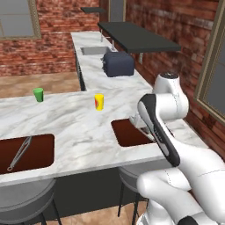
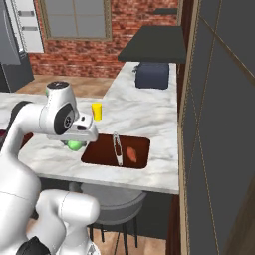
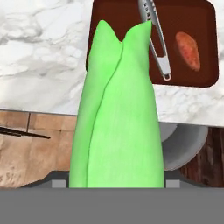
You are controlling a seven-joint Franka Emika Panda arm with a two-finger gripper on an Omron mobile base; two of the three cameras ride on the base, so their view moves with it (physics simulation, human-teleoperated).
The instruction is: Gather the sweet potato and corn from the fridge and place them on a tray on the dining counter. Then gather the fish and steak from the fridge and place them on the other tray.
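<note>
Corn (image 3: 119,109) sits closest to the hand camera, its green husk rising lengthwise from between the jaws with the pointed leaf tips aimed away from the hand; the fingertips are hidden behind it, but the husk fixed against the hand reads as the jaws pinching the corn part-way closed. In the right base view a green bit of the corn (image 2: 74,145) shows under the gripper (image 2: 75,142), which hangs over the near edge of the tabletop (image 2: 55,149), just beside the left rim of the nearer tray (image 2: 94,153). Holding it lengthwise probably keeps the long cob pointing across the tray's long side for the drop. Sweet potato (image 3: 188,50) lies flat inside this tray toward its right end, so half of the first pair looks delivered. Metal tongs (image 3: 155,37) lie across the tray middle, between the corn's approach side and the sweet potato; they crowd the free floor and could be struck on lowering. Judged step: carry the corn over the rim and set it on the bare strip at the left end. Second tray (image 1: 39,151) rests at the tabletop's near edge, well apart, holding another pair of tongs (image 1: 19,154); presumably reserved for fish and steak. Yellow-and-red cup (image 1: 99,102) and green cup (image 1: 38,94) stand farther back, clear of the path.
</note>
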